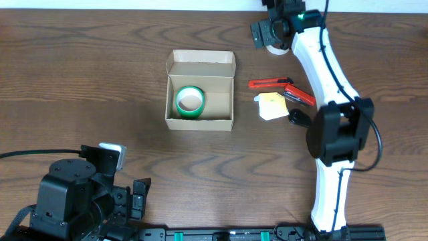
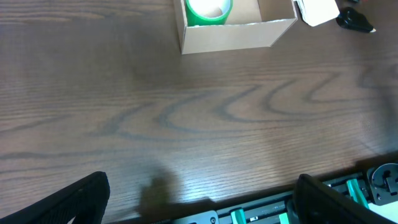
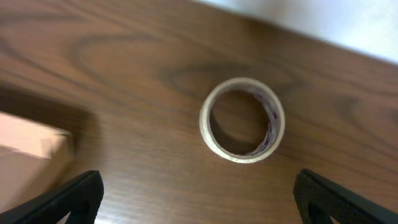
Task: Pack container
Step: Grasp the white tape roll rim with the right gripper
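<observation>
Open container, one green tape roll inside
Left gripper and right gripper are spread apart (both empty); a pale tape roll is seen just ahead of the right.

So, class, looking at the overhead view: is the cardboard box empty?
No, a green tape roll lies inside the cardboard box.

desk: dark brown, wavy wood grain. container: plain light-brown cardboard, paler inside. green tape roll in it, whitish core. right of the container: red cutter, red-handled tool with a black tip, pale yellow paper. far right: cream tape roll, translucent, faint purple tint on the inner face. right arm: white, black joints. left arm: all black.
</observation>
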Controlling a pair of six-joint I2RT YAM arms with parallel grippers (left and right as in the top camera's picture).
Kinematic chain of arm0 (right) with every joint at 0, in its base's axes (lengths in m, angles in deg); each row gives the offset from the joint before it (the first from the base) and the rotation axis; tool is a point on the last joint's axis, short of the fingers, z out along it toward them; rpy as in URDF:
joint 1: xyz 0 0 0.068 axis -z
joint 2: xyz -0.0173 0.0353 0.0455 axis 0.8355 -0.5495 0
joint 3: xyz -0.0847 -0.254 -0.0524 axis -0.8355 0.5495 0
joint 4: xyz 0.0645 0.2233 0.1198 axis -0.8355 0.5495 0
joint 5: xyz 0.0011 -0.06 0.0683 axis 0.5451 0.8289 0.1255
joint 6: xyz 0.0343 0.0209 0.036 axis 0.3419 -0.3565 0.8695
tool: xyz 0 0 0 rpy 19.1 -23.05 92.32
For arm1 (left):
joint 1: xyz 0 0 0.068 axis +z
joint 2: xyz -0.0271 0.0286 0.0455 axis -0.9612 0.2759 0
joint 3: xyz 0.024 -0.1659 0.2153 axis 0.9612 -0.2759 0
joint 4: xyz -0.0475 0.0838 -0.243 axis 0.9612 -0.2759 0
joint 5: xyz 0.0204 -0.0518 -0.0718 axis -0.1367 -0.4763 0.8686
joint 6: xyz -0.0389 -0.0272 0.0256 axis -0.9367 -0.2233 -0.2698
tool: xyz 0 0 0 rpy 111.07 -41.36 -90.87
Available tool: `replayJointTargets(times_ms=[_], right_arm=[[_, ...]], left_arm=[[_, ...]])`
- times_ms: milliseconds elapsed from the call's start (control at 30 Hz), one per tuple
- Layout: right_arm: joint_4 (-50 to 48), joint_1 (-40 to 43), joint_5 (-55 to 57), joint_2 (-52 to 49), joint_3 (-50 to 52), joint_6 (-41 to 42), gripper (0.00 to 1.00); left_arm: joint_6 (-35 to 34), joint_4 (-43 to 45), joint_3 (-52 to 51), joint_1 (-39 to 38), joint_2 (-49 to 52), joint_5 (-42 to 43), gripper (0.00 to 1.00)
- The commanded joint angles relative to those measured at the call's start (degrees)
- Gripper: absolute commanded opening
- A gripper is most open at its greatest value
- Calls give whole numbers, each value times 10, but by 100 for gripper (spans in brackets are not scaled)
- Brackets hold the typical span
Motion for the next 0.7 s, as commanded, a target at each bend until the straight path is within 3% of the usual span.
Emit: replayJointTargets(times_ms=[0, 400, 667], right_arm=[[-19, 18, 7, -36, 2, -16, 99], [-108, 42, -70, -118, 2, -16, 96], [-136, 36, -77, -134, 2, -15, 83]], left_arm=[[-3, -2, -1, -1, 1, 1, 95], [-3, -2, -1, -1, 1, 2, 95], [-3, -2, -1, -1, 1, 2, 95]])
